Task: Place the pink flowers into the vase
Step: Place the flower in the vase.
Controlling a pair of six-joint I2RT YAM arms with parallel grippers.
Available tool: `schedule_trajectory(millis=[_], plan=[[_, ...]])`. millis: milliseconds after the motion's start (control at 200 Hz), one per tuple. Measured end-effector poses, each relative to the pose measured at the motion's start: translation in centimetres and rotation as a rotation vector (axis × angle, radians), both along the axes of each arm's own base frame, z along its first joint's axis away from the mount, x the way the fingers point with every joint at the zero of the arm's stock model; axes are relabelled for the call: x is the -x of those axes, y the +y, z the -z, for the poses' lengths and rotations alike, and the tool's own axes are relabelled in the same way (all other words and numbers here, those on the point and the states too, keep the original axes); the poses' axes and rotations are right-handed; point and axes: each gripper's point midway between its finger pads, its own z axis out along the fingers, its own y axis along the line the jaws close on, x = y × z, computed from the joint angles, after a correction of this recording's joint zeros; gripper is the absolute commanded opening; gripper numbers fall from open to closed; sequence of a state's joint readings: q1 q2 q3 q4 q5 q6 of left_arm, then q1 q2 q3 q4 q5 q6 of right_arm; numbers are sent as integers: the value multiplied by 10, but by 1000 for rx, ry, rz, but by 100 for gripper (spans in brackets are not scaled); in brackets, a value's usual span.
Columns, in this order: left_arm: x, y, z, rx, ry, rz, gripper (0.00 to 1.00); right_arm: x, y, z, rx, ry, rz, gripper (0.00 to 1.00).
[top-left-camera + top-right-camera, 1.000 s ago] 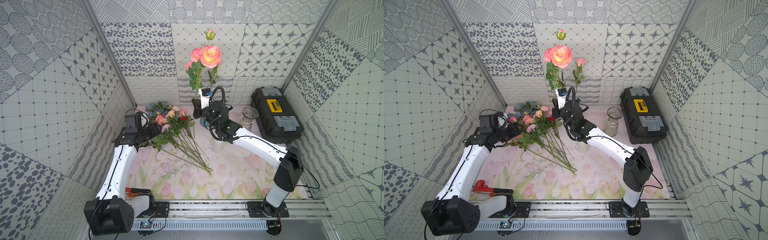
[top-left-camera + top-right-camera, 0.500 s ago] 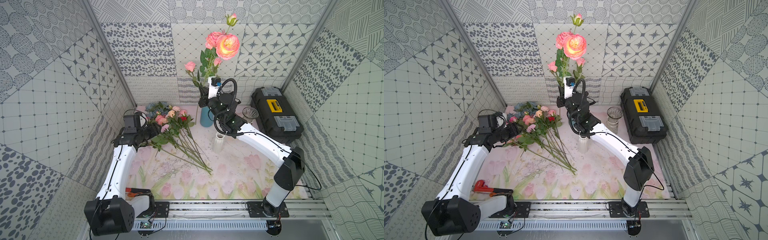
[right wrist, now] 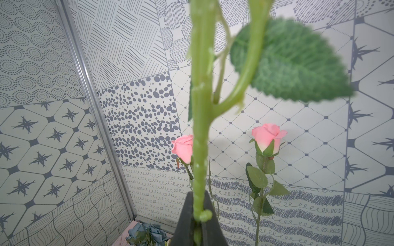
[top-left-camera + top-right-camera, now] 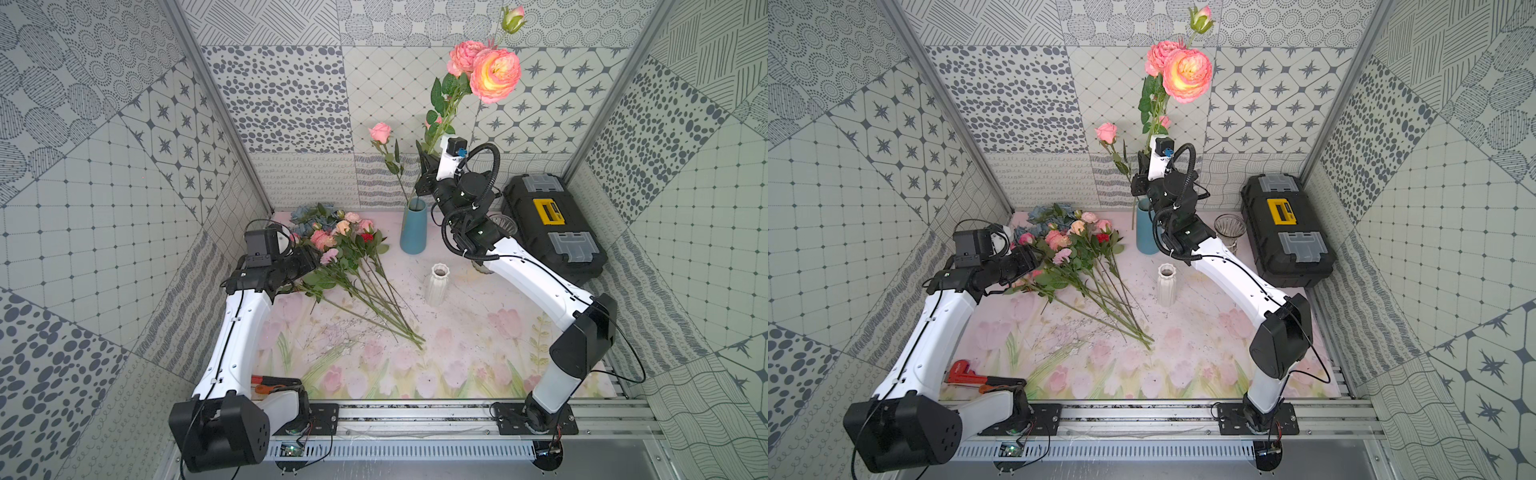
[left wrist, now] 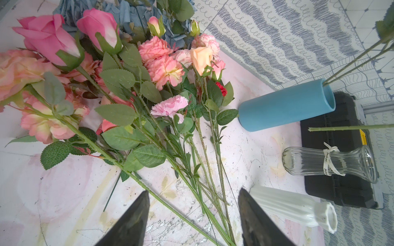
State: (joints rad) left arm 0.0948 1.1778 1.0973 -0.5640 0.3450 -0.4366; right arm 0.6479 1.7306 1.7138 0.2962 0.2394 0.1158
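My right gripper [image 4: 424, 161] [image 3: 199, 210] is shut on the green stem of a pink flower spray [image 4: 494, 75] [image 4: 1187, 75]. It holds the spray upright, high above the blue vase [image 4: 413, 230] [image 4: 1144, 235] [image 5: 285, 106]. In the left wrist view the cut stem end [image 5: 341, 127] hangs beside the vase's mouth, outside it. Two pink roses [image 3: 266, 136] [image 4: 380, 132] stand in the vase. The other pink flowers [image 4: 336, 245] [image 4: 1065, 243] [image 5: 162, 64] lie in a pile on the mat. My left gripper [image 5: 193, 196] [image 4: 309, 264] is open, well above their stems and holding nothing.
A white ribbed vase [image 4: 437, 284] stands mid-mat, and a glass vase [image 4: 1229, 228] stands beside the black toolbox [image 4: 552, 230] at the right. Blue hydrangeas [image 4: 309, 214] and a red carnation [image 4: 366, 237] lie in the pile. A red wrench [image 4: 965, 376] lies front left.
My right arm has carried the held spray up and to the right, uncovering the blue vase and its roses. The left arm has not moved.
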Motion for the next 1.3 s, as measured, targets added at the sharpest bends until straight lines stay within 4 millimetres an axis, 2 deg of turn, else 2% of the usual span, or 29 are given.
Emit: schedule_trajectory(millis=[395, 725, 891, 1126, 1301], plan=[[-1, 1, 4, 11, 12, 0, 66, -10, -29, -14, -28, -29, 50, 0], [-2, 2, 4, 14, 14, -2, 66, -19, -70, -46, -89, -81, 113, 0], [-2, 2, 4, 14, 15, -2, 66, -22, -82, -54, -117, -91, 123, 0], [-2, 2, 5, 15, 18, -2, 66, -23, -84, -68, -147, -114, 106, 0], [-2, 1, 6, 18, 19, 0, 66, -35, -75, -55, -130, -91, 98, 0]])
